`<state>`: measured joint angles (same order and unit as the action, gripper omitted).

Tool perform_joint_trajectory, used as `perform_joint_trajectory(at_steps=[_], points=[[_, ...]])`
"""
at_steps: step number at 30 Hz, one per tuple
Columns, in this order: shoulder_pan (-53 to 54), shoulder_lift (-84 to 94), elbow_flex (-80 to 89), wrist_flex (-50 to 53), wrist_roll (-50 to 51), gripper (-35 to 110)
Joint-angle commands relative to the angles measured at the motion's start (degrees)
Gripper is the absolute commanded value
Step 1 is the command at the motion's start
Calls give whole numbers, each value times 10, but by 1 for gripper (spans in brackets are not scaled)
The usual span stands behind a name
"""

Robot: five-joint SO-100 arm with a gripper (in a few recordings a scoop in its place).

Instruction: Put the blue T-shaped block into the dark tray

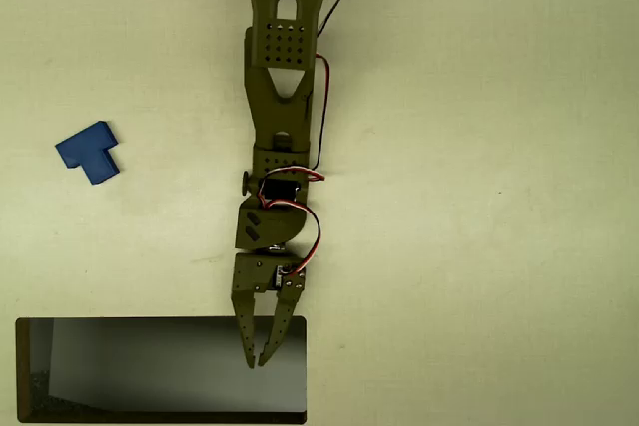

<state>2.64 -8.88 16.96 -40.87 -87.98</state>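
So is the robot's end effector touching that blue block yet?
Apart. In the overhead view, the blue block lies on the table far left of the end effector, which hangs over the dark tray.

Pale table [499,276] w/ blue T-shaped block [89,152] at left, dark tray [160,418] at bottom edge.

The blue T-shaped block [89,153] is seen lying flat on the pale table at the left of the overhead view, turned askew; the dark tray [24,371], rectangular with a thin dark rim and grey glossy inside, is set at the lower left, well apart from it.
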Motion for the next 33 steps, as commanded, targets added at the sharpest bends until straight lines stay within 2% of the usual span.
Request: perform_joint_trajectory(at_steps=[1,3,5,7,10,14,25,26,27,29,31,33], points=[[4,0,-47,2,45,0],[3,-1,-139,108,68,0],[6,0,-292,323,91,0],[11,77,-290,414,103,0],[20,203,-290,628,86,0],[32,313,-290,797,88,0],[61,490,-291,1390,36,0],[64,507,-262,1417,67,0],[65,560,-164,1416,73,0],[78,671,50,1415,28,0],[113,766,247,1410,-59,0],[163,849,437,1356,-162,0]])
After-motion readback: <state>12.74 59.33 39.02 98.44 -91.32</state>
